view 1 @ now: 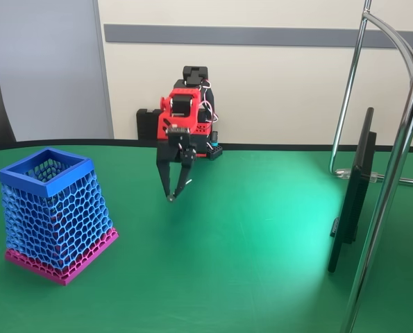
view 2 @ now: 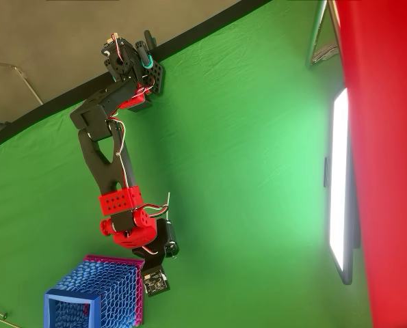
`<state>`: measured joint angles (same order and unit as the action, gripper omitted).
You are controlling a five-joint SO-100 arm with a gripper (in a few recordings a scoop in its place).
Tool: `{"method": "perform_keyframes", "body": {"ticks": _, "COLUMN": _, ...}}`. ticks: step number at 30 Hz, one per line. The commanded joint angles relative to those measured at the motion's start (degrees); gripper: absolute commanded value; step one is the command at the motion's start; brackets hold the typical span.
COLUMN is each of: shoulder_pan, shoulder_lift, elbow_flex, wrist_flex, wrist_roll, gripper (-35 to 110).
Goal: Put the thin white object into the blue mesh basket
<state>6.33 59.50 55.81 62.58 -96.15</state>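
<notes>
Blue mesh basket (view 1: 55, 211) sits nearest, upright on green table (view 1: 248, 236), rim up, pink base down, fixed view left. Gripper (view 1: 175, 196) hangs right of it, above the cloth, tips pointing down, jaws nearly closed, pinching thin white object (view 1: 184, 186). Its long axis runs steeply, near vertical, alongside the fingers. Overhead view: gripper (view 2: 155, 263) just beside basket (view 2: 97, 294).

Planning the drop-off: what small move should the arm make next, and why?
Probably swing left in the fixed view, rising first: the gripper hangs shut above the green table, seemingly pinching the thin white wire-like stick, while the blue honeycomb-mesh basket stands apart to its left, its square rim open upward.
</notes>
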Motion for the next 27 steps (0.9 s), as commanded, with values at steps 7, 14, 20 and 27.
{"method": "perform_keyframes", "body": {"ticks": 7, "shoulder_pan": 3.16, "shoulder_lift": 0.44, "elbow_flex": -19.86, "wrist_flex": 3.43, "wrist_roll": -2.46, "gripper": 8}}
{"method": "perform_keyframes", "body": {"ticks": 14, "shoulder_pan": 5.98, "shoulder_lift": -4.13, "elbow_flex": -35.86, "wrist_flex": 4.75, "wrist_roll": -5.89, "gripper": 8}}
{"method": "perform_keyframes", "body": {"ticks": 20, "shoulder_pan": 8.00, "shoulder_lift": -9.23, "elbow_flex": -47.55, "wrist_flex": 5.54, "wrist_roll": -8.53, "gripper": 8}}
{"method": "perform_keyframes", "body": {"ticks": 27, "shoulder_pan": 10.28, "shoulder_lift": -15.82, "elbow_flex": -60.38, "wrist_flex": 4.48, "wrist_roll": -11.60, "gripper": 9}}
